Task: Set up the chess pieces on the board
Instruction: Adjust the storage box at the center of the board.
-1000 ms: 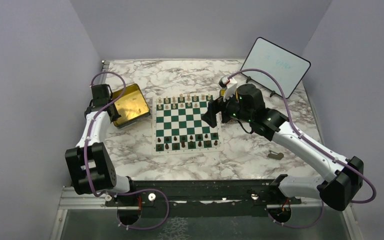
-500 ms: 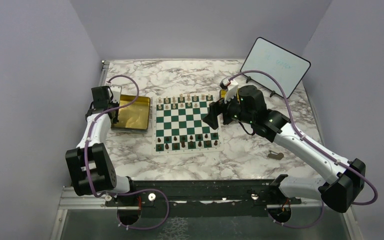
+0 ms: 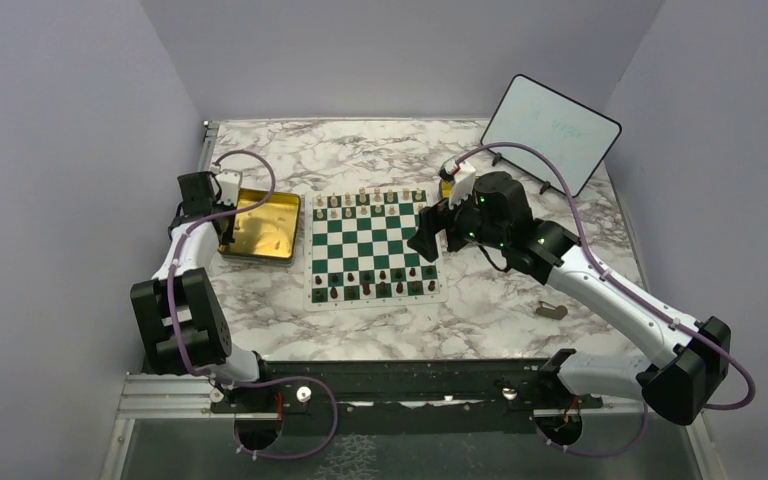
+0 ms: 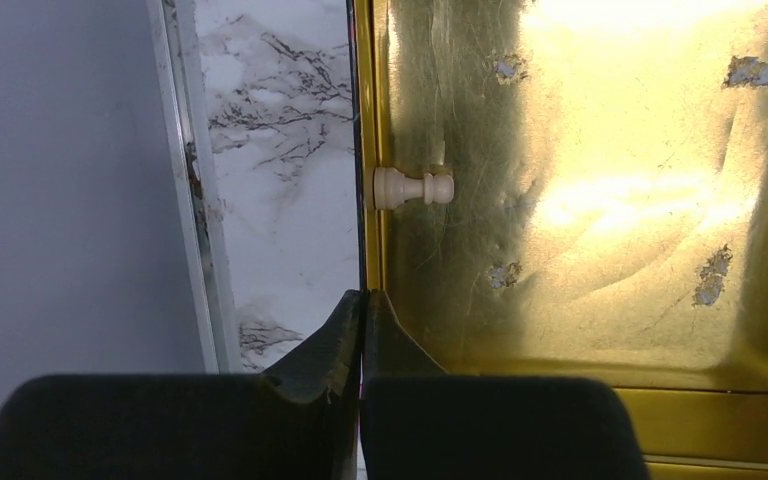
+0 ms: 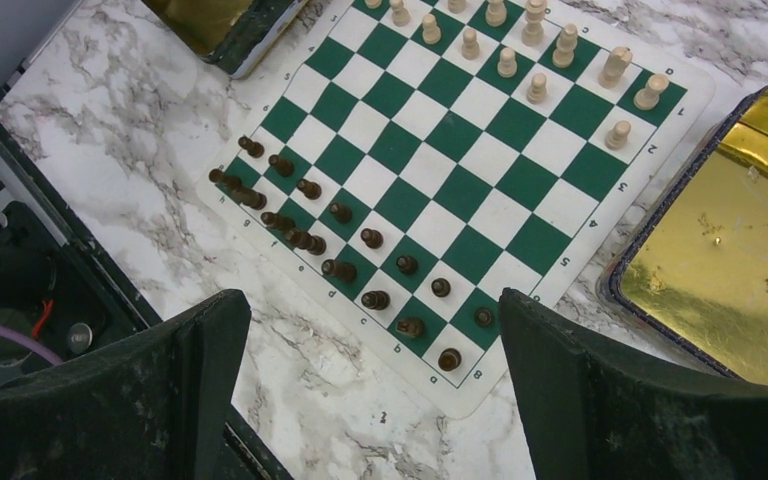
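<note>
The board [image 3: 360,245] [image 5: 460,190] lies mid-table. Cream chess pieces [image 3: 370,200] [image 5: 520,50] stand in its two far rows. Dark pieces [image 3: 370,282] [image 5: 340,212] fill its two near rows. One cream pawn [image 4: 412,187] lies on its side inside the left gold tray [image 3: 265,235] [image 4: 610,200], against the tray's wall. My left gripper [image 3: 222,232] [image 4: 363,296] is shut on that tray's outer rim. My right gripper [image 3: 422,240] [image 5: 372,300] hangs wide open above the board's right side, holding nothing.
A second gold tray [image 5: 730,250] sits just right of the board, mostly hidden under my right arm in the top view. A small whiteboard [image 3: 550,132] leans at the back right. A small grey object [image 3: 552,311] lies near the front right. Walls close in on three sides.
My left gripper has swung the left gold tray from a tilted lie to square with the board. The right arm has barely moved.
</note>
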### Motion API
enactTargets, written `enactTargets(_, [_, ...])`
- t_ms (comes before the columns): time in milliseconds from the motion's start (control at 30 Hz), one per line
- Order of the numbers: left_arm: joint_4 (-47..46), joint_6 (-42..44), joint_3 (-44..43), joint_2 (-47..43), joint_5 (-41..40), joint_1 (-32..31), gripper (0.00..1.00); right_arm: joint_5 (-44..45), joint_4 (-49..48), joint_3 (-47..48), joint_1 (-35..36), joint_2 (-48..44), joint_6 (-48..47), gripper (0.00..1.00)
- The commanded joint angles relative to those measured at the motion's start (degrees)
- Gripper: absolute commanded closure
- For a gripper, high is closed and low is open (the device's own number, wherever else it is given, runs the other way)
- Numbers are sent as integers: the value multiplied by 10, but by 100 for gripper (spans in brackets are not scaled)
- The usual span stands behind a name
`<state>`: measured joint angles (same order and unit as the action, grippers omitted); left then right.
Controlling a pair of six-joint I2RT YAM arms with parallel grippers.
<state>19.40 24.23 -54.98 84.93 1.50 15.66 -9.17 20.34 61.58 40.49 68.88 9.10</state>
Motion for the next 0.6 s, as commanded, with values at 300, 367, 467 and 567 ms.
enactTargets(300, [-111, -63, 55, 15, 3, 22, 100, 21, 15, 11, 0, 1, -7, 0])
enactTargets(367, [-122, -69, 61, 18, 2, 22, 100, 24, 12, 9, 0, -1, -8, 0])
enactTargets(467, [-124, -76, 59, 24, 2, 22, 100, 28, 11, 9, 0, -2, -8, 0])
enactTargets(567, [-125, -89, 54, 33, 0, 22, 100, 28, 8, 6, 0, 0, -6, 0])
